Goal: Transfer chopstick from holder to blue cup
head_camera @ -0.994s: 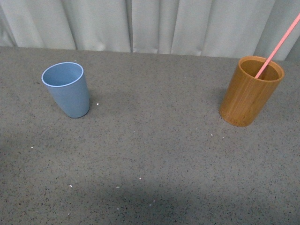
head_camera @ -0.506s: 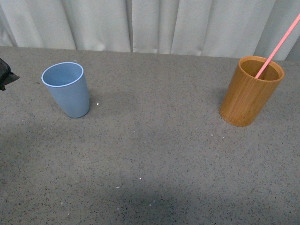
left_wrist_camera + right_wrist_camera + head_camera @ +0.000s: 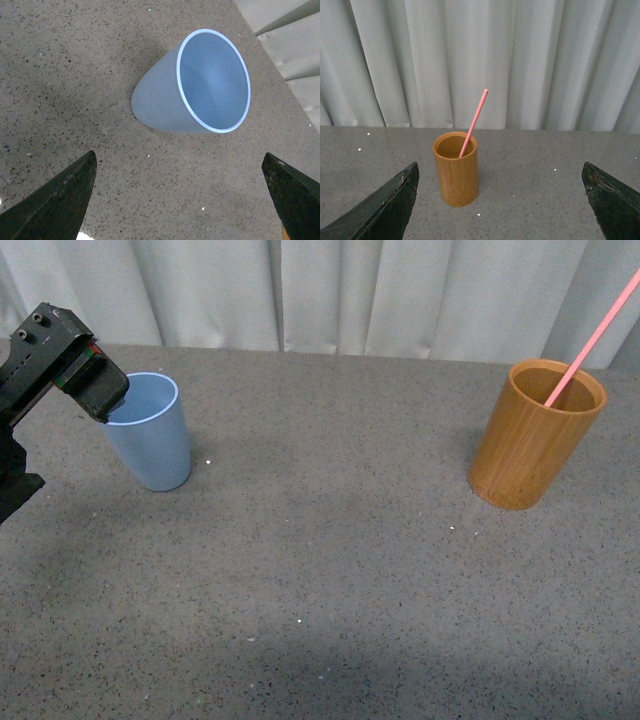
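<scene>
Chopstick (image 3: 590, 335), pink and thin, stands in the holder (image 3: 535, 435) with its lower end inside and its upper end leaning out past the rim toward 1 o'clock. That lean leaves a long free length above the rim, which I judge the natural place to pinch it. The holder stands upright at about 2 o'clock on the worktop (image 3: 320, 570) in the front view. The cup (image 3: 150, 440) stands mouth up at about 10 o'clock, well apart from the holder, and its inside looks bare. The transfer has not begun.

The right end effector (image 3: 500, 167) faces the holder from well back, its fingers spread wide with nothing between them. The holder sits somewhat off the middle of that gap, so some re-aiming seems needed before it closes in. This arm does not show in the front view.

The left end effector (image 3: 178, 155) hangs above the cup, also spread and empty, with the cup framed between its fingers. In the front view it overlaps the cup's rim at 9 o'clock; I cannot tell whether they touch. It is probably placed there to steady the cup.
</scene>
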Available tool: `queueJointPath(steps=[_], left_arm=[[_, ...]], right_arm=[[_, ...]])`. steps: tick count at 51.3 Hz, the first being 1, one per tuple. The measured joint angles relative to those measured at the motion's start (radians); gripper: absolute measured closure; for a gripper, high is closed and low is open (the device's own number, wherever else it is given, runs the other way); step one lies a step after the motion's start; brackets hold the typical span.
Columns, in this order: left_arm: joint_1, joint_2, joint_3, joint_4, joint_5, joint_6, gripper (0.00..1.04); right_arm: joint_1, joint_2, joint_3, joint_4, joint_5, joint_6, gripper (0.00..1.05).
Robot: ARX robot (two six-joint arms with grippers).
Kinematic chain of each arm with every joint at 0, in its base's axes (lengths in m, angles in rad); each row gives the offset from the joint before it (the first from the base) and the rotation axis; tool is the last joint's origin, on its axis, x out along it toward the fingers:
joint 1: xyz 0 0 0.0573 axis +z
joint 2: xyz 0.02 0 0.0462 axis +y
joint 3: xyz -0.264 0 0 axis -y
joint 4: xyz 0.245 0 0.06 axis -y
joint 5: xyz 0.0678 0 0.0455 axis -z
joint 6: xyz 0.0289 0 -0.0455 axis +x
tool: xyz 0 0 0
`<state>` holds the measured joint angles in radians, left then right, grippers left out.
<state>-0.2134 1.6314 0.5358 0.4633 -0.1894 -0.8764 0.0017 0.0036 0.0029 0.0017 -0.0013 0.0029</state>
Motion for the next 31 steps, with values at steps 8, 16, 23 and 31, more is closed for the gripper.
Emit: queueJointPath(steps=[8, 16, 23, 31], left_arm=[[0.000, 0.052, 0.050, -0.013, -0.019, 0.011, 0.07], [0.005, 0.085, 0.078, -0.040, -0.031, 0.026, 0.07], [0.010, 0.108, 0.107, -0.054, -0.042, 0.038, 0.07], [0.012, 0.125, 0.130, -0.059, -0.047, 0.049, 0.07]], right_arm=[[0.000, 0.000, 0.000, 0.000, 0.000, 0.000, 0.10], [0.000, 0.000, 0.000, 0.000, 0.000, 0.000, 0.10], [0.000, 0.000, 0.000, 0.000, 0.000, 0.000, 0.10], [0.000, 0.000, 0.000, 0.000, 0.000, 0.000, 0.10]])
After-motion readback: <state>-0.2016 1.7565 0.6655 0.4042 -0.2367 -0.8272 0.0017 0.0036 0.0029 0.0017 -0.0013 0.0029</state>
